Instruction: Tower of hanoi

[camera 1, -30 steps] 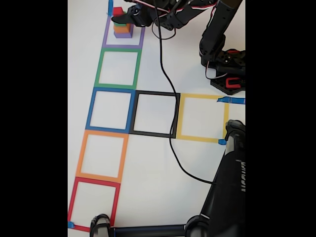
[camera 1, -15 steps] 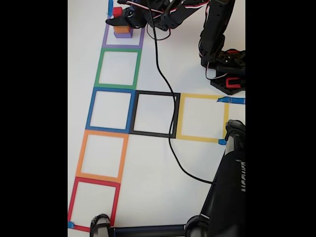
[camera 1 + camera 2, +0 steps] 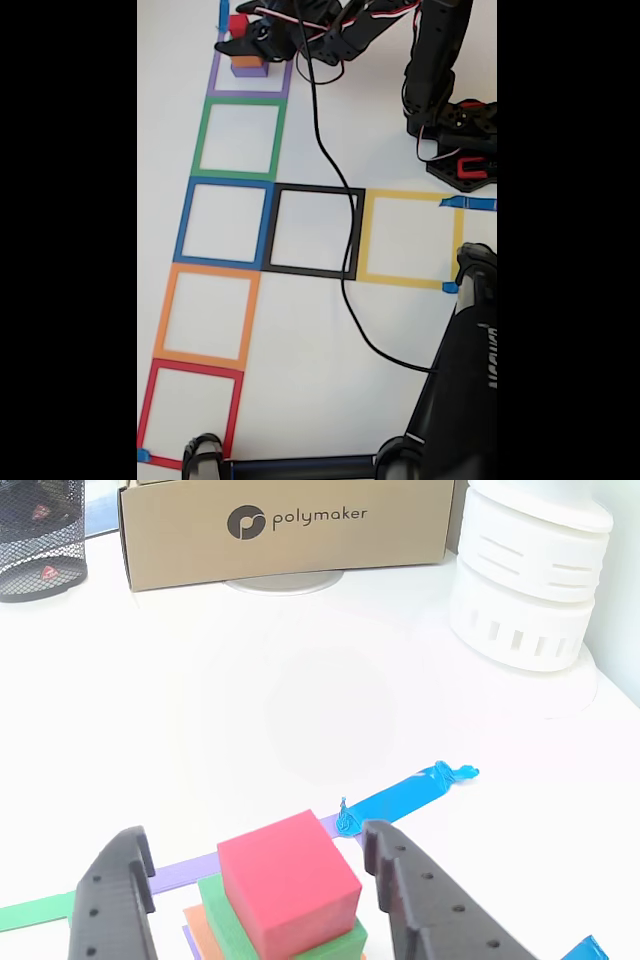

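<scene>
In the fixed view the arm's base [image 3: 460,135] sits at the right of the white table [image 3: 310,330], its upper link rising toward the top edge and the forearm folding back left across the top of the picture, so the gripper [image 3: 240,38] reaches out low over the purple tape square [image 3: 250,88] — the topmost in the column of tape squares. The stack of blocks stands inside that square: the purple block [image 3: 250,71] at the bottom, the orange block [image 3: 245,61] on it, and the red block [image 3: 237,24] at the top beside the dark gripper body; the green one is hidden there by the gripper. In the other view, looking along the fingers, the gripper [image 3: 255,900] is spread wide, one black finger [image 3: 115,905] to the left of the stack and the other to the right, both clear of the blocks with a gap on each side and holding nothing. Between them the red block [image 3: 288,880] sits a little askew on the green block [image 3: 225,915], with an edge of the orange block [image 3: 200,925] showing beneath. A black cable [image 3: 335,180] trails from the arm down across the black tape square [image 3: 278,230]
</scene>
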Tool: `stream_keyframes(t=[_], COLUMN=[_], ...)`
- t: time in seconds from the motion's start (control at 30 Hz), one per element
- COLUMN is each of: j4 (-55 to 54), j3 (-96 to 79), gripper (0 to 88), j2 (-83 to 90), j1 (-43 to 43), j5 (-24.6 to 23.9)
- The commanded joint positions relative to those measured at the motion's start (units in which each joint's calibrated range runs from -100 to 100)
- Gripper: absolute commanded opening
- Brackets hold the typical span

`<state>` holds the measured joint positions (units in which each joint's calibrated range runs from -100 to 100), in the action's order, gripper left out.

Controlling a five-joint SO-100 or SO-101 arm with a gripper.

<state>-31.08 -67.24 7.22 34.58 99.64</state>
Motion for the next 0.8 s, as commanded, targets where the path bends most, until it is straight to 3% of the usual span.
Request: stream_keyframes(t=[0.0,0.77], j4=[-1.7,-2.7], j3=[0.5,-2.7], gripper=[22.5,16.0], j2=[0.3,2.9], j1=[-0.7,-2.1], j5=[0.4,0.4])
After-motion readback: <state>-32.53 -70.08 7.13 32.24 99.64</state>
